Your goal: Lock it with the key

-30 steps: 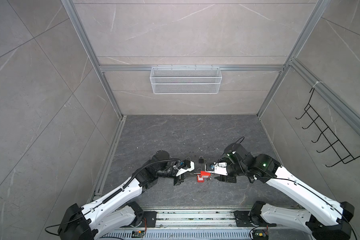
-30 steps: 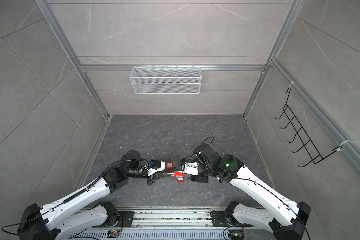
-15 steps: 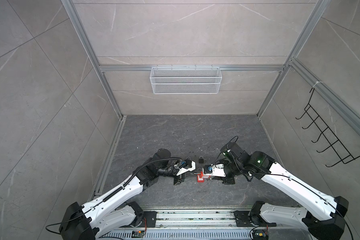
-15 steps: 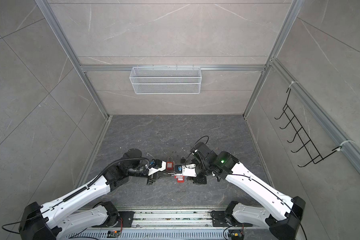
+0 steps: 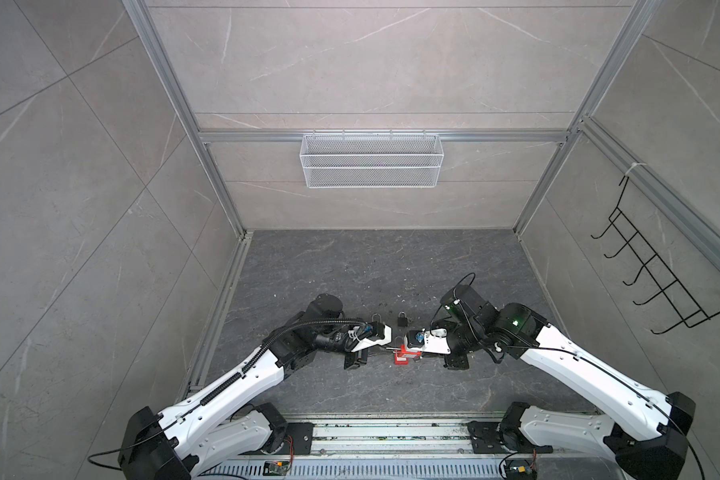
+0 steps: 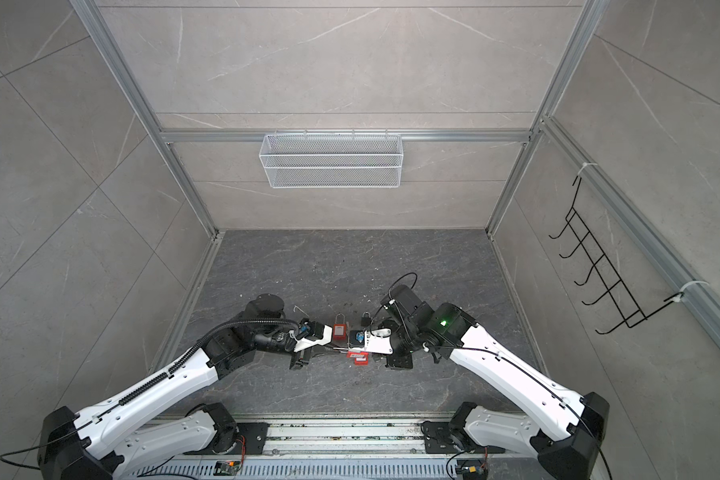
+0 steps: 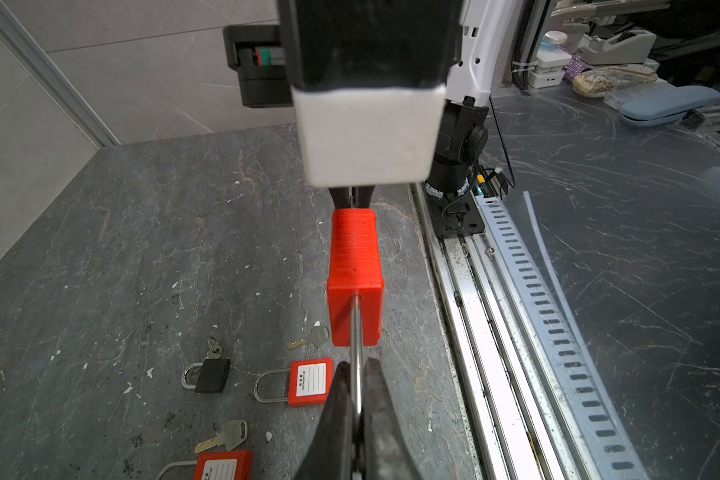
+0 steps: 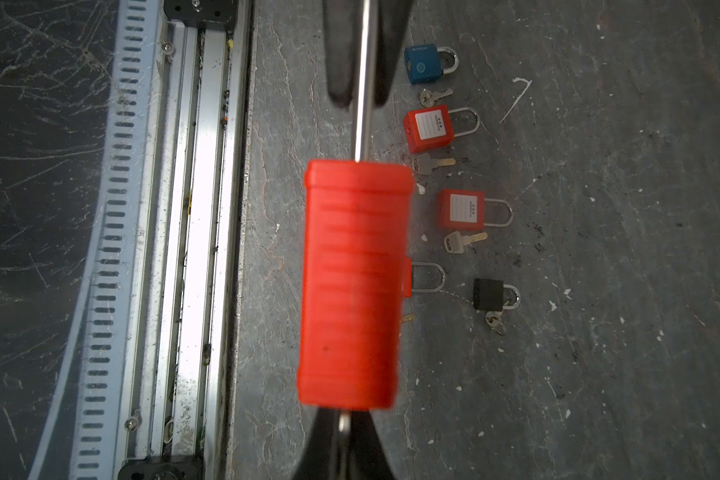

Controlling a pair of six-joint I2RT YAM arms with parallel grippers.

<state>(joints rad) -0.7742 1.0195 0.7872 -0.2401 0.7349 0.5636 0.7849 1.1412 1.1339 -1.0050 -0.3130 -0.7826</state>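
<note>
Risks first. The red padlock [image 7: 354, 270] hangs between my two grippers, apparently lifted off the table [image 7: 142, 249]. Its only supports are the thin steel shackle [image 7: 355, 332] at one end and the key [image 8: 343, 421] at the other. If I turn the key while my left hold on that smooth round bar is weak, I judge the body will spin with the key instead of the cylinder turning, and nothing locks. If my two wrists are not on one line, the twist would lever the key sideways, so it could bind, bend or pull out of the keyway. A slip at either end drops the padlock among the spare padlocks [image 8: 462, 210] and loose keys [image 8: 460, 241] lying on the table beside it, and the right key could get mixed up with the others. Grippers: my left gripper [image 7: 357, 380] is pressed together on the shackle, pinching the bar just clear of the padlock's top face. My right gripper [image 7: 352, 201] is closed tight at the padlock's base on a sliver of bright metal that I take for the key's head. Little of it shows, so I cannot tell how deep it is seated.
</note>
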